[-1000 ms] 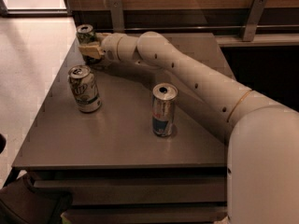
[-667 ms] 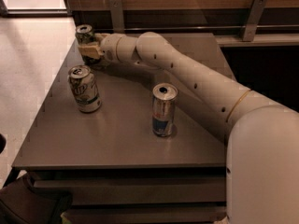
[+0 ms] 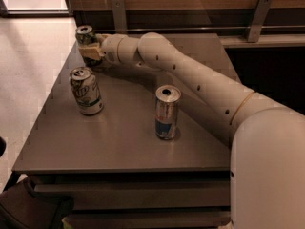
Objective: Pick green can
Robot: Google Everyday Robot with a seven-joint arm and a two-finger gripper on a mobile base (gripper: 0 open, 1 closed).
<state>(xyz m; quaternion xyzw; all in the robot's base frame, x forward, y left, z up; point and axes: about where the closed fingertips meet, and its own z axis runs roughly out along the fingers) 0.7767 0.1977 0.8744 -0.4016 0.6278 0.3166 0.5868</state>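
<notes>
The green can [image 3: 84, 35] stands at the far left corner of the grey table [image 3: 119, 142]; its silver top and dark upper body show, and its middle is partly hidden behind the gripper. My gripper [image 3: 90, 51] is at the can, reaching in from the right at the end of the long cream arm [image 3: 190, 80] that stretches across the table.
A white can with a green logo [image 3: 86, 90] stands at the left middle of the table. A slim silver-and-blue can [image 3: 167, 112] stands near the centre, just in front of the arm. A wooden wall with metal brackets [image 3: 257, 13] runs behind the table. The floor lies to the left.
</notes>
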